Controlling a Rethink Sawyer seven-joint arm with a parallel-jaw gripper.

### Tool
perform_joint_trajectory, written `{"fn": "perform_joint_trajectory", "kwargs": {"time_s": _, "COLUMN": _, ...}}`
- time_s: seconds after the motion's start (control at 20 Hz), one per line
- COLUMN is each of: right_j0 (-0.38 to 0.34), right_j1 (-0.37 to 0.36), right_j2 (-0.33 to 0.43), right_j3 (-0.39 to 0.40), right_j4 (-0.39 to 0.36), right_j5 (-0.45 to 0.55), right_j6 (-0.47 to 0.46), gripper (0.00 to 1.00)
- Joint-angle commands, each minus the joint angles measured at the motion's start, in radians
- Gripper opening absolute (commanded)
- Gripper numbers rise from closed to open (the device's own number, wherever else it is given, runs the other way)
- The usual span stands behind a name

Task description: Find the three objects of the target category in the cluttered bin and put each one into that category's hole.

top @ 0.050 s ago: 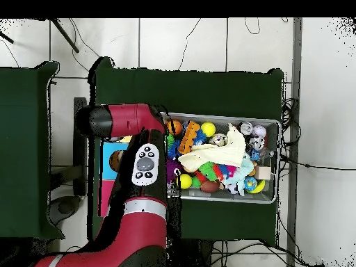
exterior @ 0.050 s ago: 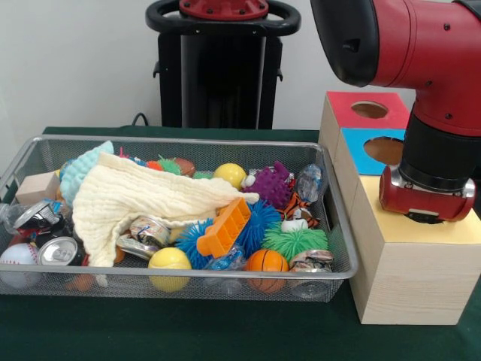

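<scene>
- While the red and black arm's wrist [exterior @ 0.050 s ago: 426,197] hangs over the wooden sorting box's yellow top [exterior @ 0.050 s ago: 451,229], its claw's opening cannot be told.
- The wire mesh bin [exterior @ 0.050 s ago: 340,248] of cluttered toys lies beside it — nearly touching.

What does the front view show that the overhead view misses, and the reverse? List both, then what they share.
Front only: the box's pale wood side, the red hole seen plainly, and the pedestal behind the bin.
Overhead only: a second green table, floor cables, and the button panel on the arm.
Both: the bin full of toys, the cream cloth draped over them, the orange brick, and the arm over the box.
</scene>
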Motion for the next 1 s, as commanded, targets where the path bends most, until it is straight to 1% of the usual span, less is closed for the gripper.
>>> {"fn": "perform_joint_trajectory", "kwargs": {"time_s": 0.05, "right_j0": -0.041, "right_j1": 0.031, "right_j2": 0.032, "right_j3": 0.024, "right_j4": 0.009, "right_j5": 0.041, "right_j6": 0.138, "gripper": 1.0}}
{"fn": "perform_joint_trajectory", "kwargs": {"time_s": 0.2, "right_j0": -0.039, "right_j1": 0.011, "right_j2": 0.038, "right_j3": 0.044, "right_j4": 0.013, "right_j5": 0.041, "right_j6": 0.137, "gripper": 1.0}}
{"fn": "perform_joint_trajectory", "kwargs": {"time_s": 0.45, "right_j0": -0.031, "right_j1": -0.025, "right_j2": 0.028, "right_j3": 0.033, "right_j4": 0.018, "right_j5": 0.104, "right_j6": 0.136, "gripper": 1.0}}
{"fn": "perform_joint_trajectory", "kwargs": {"time_s": 0.5, "right_j0": -0.03, "right_j1": -0.035, "right_j2": 0.028, "right_j3": 0.043, "right_j4": 0.017, "right_j5": 0.104, "right_j6": 0.135, "gripper": 1.0}}
{"fn": "perform_joint_trajectory", "kwargs": {"time_s": 0.65, "right_j0": -0.031, "right_j1": -0.053, "right_j2": 0.024, "right_j3": 0.037, "right_j4": 0.019, "right_j5": 0.131, "right_j6": 0.133, "gripper": 1.0}}
{"fn": "perform_joint_trajectory", "kwargs": {"time_s": 0.75, "right_j0": -0.029, "right_j1": -0.069, "right_j2": 0.023, "right_j3": 0.044, "right_j4": 0.02, "right_j5": 0.144, "right_j6": 0.132, "gripper": 1.0}}
{"fn": "perform_joint_trajectory", "kwargs": {"time_s": 0.8, "right_j0": -0.026, "right_j1": -0.08, "right_j2": 0.024, "right_j3": 0.061, "right_j4": 0.02, "right_j5": 0.14, "right_j6": 0.134, "gripper": 1.0}}
{"fn": "perform_joint_trajectory", "kwargs": {"time_s": 1.0, "right_j0": -0.03, "right_j1": -0.094, "right_j2": 0.023, "right_j3": 0.039, "right_j4": 0.021, "right_j5": 0.183, "right_j6": 0.127, "gripper": 1.0}}
